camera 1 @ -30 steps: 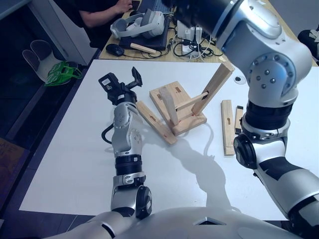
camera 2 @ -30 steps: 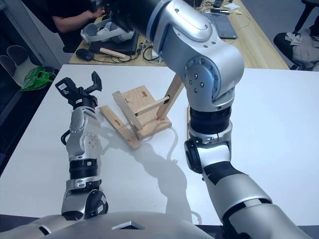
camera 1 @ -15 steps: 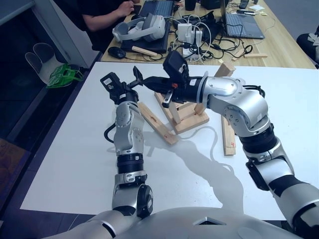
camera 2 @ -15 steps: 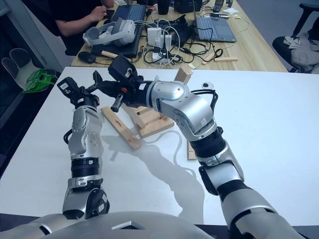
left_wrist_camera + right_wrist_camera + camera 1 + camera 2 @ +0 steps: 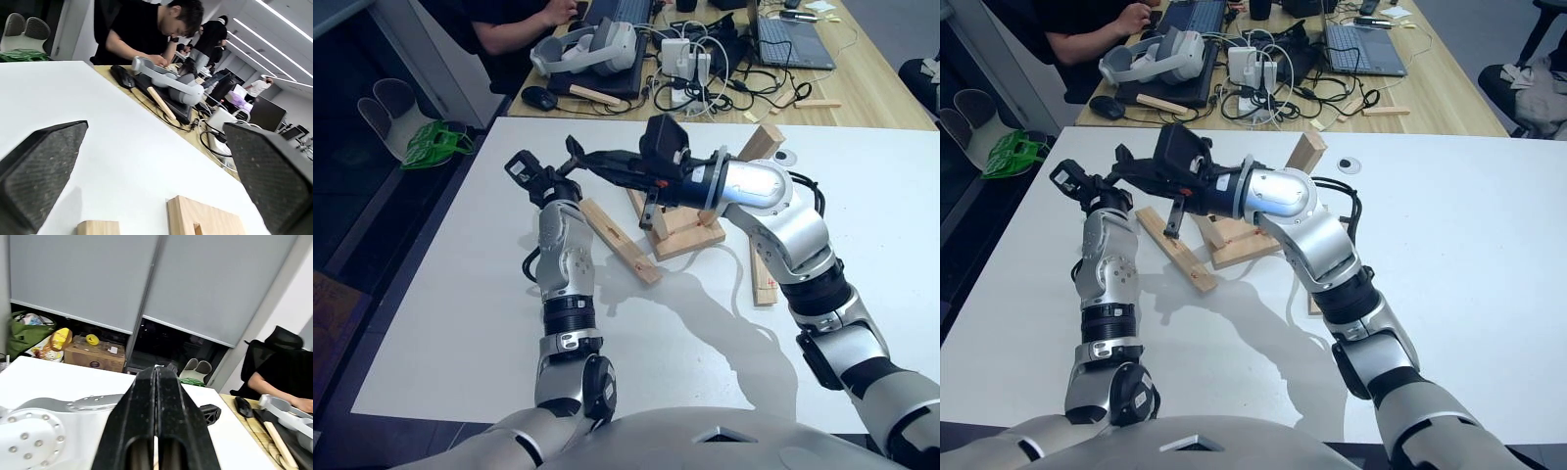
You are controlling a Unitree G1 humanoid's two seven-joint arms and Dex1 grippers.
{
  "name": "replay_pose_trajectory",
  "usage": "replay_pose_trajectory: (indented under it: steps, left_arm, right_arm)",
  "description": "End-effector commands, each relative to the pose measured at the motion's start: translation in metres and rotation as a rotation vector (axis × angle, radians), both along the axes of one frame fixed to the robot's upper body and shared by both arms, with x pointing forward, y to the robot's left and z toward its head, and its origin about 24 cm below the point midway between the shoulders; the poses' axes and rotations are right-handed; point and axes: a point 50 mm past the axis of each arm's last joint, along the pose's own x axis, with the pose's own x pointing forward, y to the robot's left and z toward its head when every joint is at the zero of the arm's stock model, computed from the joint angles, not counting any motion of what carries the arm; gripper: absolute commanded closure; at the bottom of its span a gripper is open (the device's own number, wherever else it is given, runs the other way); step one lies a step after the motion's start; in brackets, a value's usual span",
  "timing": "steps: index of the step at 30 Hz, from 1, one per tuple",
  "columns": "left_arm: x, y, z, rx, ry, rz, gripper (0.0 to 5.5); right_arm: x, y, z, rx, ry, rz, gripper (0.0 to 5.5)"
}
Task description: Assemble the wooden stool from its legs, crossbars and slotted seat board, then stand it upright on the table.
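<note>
**Half-built stool sits seat-down on the table**

I see the stool [image 5: 690, 223] a bit past the middle of the white table [image 5: 460, 323], toward 12 o'clock. Its seat board [image 5: 690, 238] lies flat on the table. One leg [image 5: 759, 147] sticks up from it and leans toward 1 o'clock. My right arm hides the rest of the stool.

A loose leg [image 5: 619, 242] lies flat just beside the seat board, at its 9 o'clock. A second wood piece [image 5: 761, 266] lies flat at the stool's 4 o'clock, a little apart from it.

My right gripper [image 5: 157, 371] is stretched across above the stool toward 10 o'clock. Its two fingers are pressed together with nothing between them.

My left gripper [image 5: 156, 171] is up off the table at the stool's 10 o'clock, close to the right gripper's tip. Its pads [image 5: 41, 169] are spread wide and grip nothing.

Past the table at 12 o'clock is a wooden desk [image 5: 862, 73] with a headset [image 5: 582, 49], a mouse [image 5: 538, 97] and lots of cables. A green thing [image 5: 435, 145] sits off the table's edge at 10 o'clock.
</note>
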Motion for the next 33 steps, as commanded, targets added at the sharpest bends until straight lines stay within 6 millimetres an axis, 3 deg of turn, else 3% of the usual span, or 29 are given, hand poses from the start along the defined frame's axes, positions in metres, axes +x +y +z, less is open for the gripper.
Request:
replay_pose_trajectory:
  steps: [1, 4, 11, 13, 17, 22, 24, 30, 33]
  left_arm:
    - [0.009, -0.003, -0.005, -0.094, 0.0, 0.003, 0.39]
    - [0.015, -0.007, -0.006, -0.091, -0.012, -0.018, 0.39]
    - [0.021, -0.011, -0.006, -0.097, -0.033, -0.033, 0.39]
    - [0.021, -0.009, -0.008, -0.128, -0.033, -0.016, 0.39]
    - [0.02, -0.001, -0.013, -0.195, -0.025, 0.043, 0.39]
    - [0.02, -0.003, -0.012, -0.191, -0.033, 0.034, 0.39]
    - [0.021, -0.006, -0.011, -0.182, -0.037, 0.02, 0.39]
    - [0.014, -0.003, -0.01, -0.169, -0.054, 0.035, 0.39]
    - [0.011, 0.0, -0.009, -0.166, -0.053, 0.041, 0.39]
  right_arm:
    - [0.0, 0.011, 0.004, -0.037, -0.141, 0.05, 5.47]
    - [0.001, 0.022, 0.013, -0.018, -0.206, 0.074, 5.47]
    - [-0.01, 0.049, 0.002, -0.084, -0.299, 0.208, 5.47]
    - [-0.007, 0.053, -0.005, -0.112, -0.217, 0.227, 5.47]
    - [-0.001, 0.054, -0.026, -0.134, 0.107, 0.263, 5.47]
    - [0.02, 0.062, -0.032, -0.157, 0.059, 0.057, 5.47]
    - [0.028, 0.057, -0.032, -0.149, -0.024, -0.08, 5.47]
    - [0.027, -0.021, -0.067, -0.268, -0.034, -0.429, 5.47]
    - [0.028, -0.045, -0.073, -0.291, -0.009, -0.571, 5.47]
